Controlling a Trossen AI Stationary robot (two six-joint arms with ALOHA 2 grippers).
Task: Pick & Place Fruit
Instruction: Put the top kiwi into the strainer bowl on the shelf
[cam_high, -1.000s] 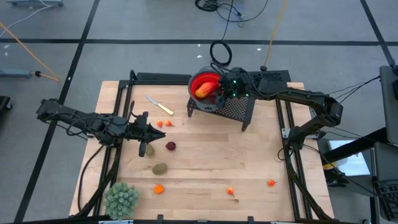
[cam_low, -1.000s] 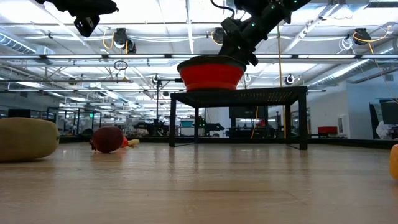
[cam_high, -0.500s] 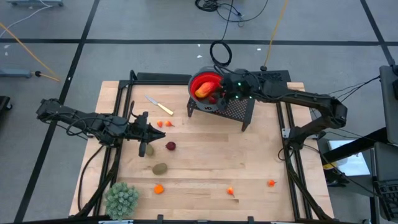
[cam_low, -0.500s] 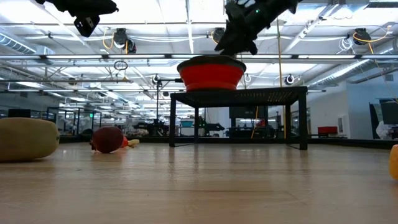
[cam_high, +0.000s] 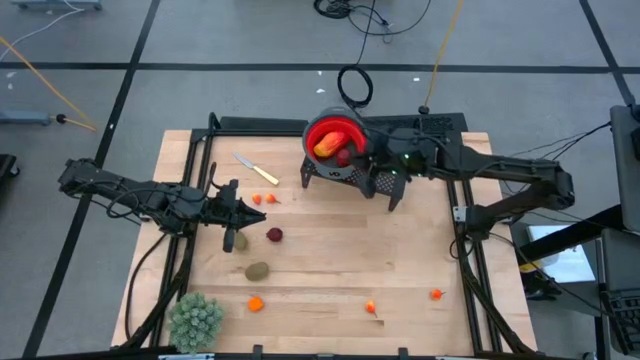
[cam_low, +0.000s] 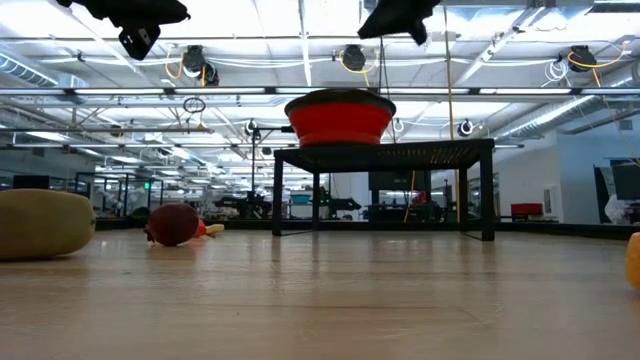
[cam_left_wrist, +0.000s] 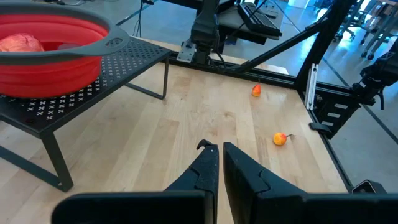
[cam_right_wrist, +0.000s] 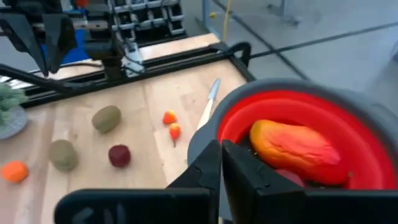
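A red bowl (cam_high: 333, 133) stands on a black mesh stand (cam_high: 372, 178) at the far middle of the table. In it lie a red-orange long fruit (cam_right_wrist: 297, 147) and a dark red round one (cam_high: 343, 157). My right gripper (cam_right_wrist: 221, 157) hangs shut and empty just beside the bowl, toward the right, above the stand. My left gripper (cam_high: 240, 212) hovers shut and empty at the left, over a kiwi (cam_high: 238, 240). A second kiwi (cam_high: 258, 270) and a dark red fruit (cam_high: 274, 235) rest on the wood nearby.
A yellow-handled knife (cam_high: 257, 168) lies left of the stand. Small orange pieces lie at the left (cam_high: 257, 199) and along the near side (cam_high: 255, 303) (cam_high: 370, 307) (cam_high: 436, 294). A pale green spiky plant ball (cam_high: 195, 320) sits at the near left corner.
My right gripper has shut, risen and drawn back from over the bowl toward the table's right edge. A dark red fruit now shows in the bowl where the gripper stood.
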